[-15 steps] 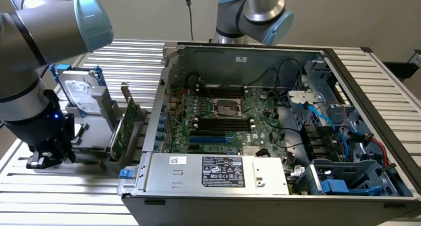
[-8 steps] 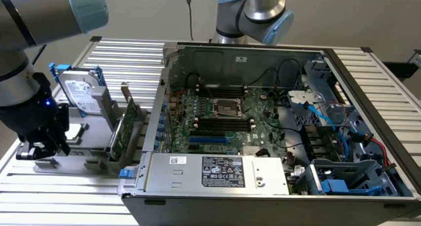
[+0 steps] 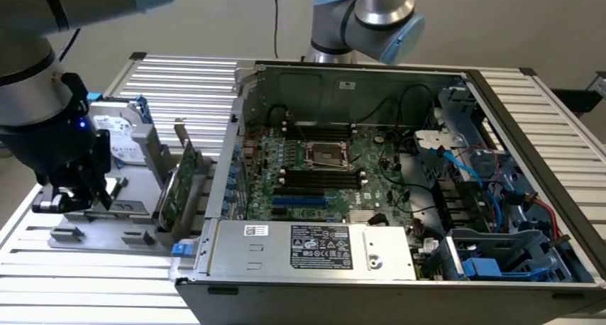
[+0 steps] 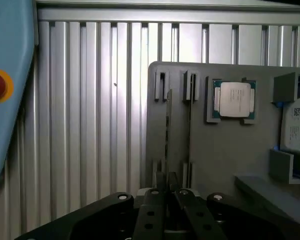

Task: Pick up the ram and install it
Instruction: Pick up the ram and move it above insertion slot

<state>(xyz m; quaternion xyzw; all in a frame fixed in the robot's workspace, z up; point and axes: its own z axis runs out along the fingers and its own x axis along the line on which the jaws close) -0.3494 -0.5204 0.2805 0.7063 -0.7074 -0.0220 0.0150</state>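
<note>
Exterior view. The pincer hangs low over a grey tray on the slatted surface, at the exterior view's left. The tray also holds a drive and a green card, both standing between the pincer and the open case. The board lies flat inside the case. The arm's body covers the spot under the fingertips, so the grip cannot be judged from here.

Wrist view. The ram is held above the tray, over one of two parallel slots with clips at each end. Its near end runs straight in between the fingertips of the pincer. The fingers stand close together on either side of that end and appear closed on the ram, which is out of its slot.

Orientation: the ram is held upright, long edge down. Its long axis runs directly away from the pincer, parallel to the slats of the surface.

Appearance: seen edge-on, it is a very thin, dark greenish strip. Its faces cannot be made out. A processor lies flat in a pocket of the tray, beyond the second slot.
</note>
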